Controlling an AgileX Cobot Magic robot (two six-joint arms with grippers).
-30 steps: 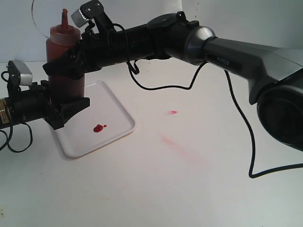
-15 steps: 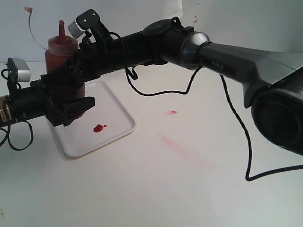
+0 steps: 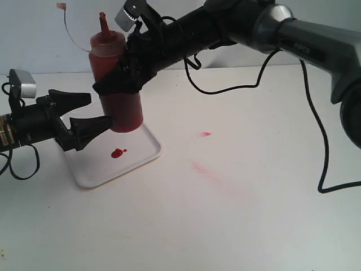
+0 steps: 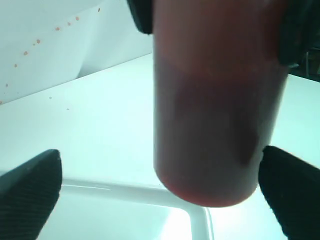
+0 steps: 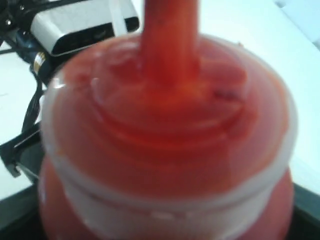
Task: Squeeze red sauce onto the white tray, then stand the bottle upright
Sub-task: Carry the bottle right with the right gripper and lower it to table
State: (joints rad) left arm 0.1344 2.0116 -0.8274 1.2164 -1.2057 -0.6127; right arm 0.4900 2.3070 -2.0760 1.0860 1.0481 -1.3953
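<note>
The bottle (image 3: 115, 79) of red sauce is nearly upright, nozzle up, its thin tethered tip cap (image 3: 61, 5) trailing left. My right gripper (image 3: 117, 83) is shut on its middle. Its base hangs over the far right edge of the white tray (image 3: 138, 158); whether it touches I cannot tell. A blob of red sauce (image 3: 117, 153) lies on the tray. My left gripper (image 3: 100, 109) stands wide open just left of the bottle's base, touching nothing. In the left wrist view the bottle (image 4: 215, 125) fills the space ahead, above the tray rim (image 4: 125, 192). The right wrist view looks down on the cap (image 5: 170, 125).
A small red spot (image 3: 206, 134) and a faint pinkish smear (image 3: 206, 172) mark the white table right of the tray. A black cable (image 3: 254, 84) loops down from the right arm. The left wrist camera (image 5: 80, 25) sits close behind the bottle.
The left gripper has opened wide and let go of the bottle. The right gripper has carried the bottle right, out from between the left fingers, toward the tray's right edge.
</note>
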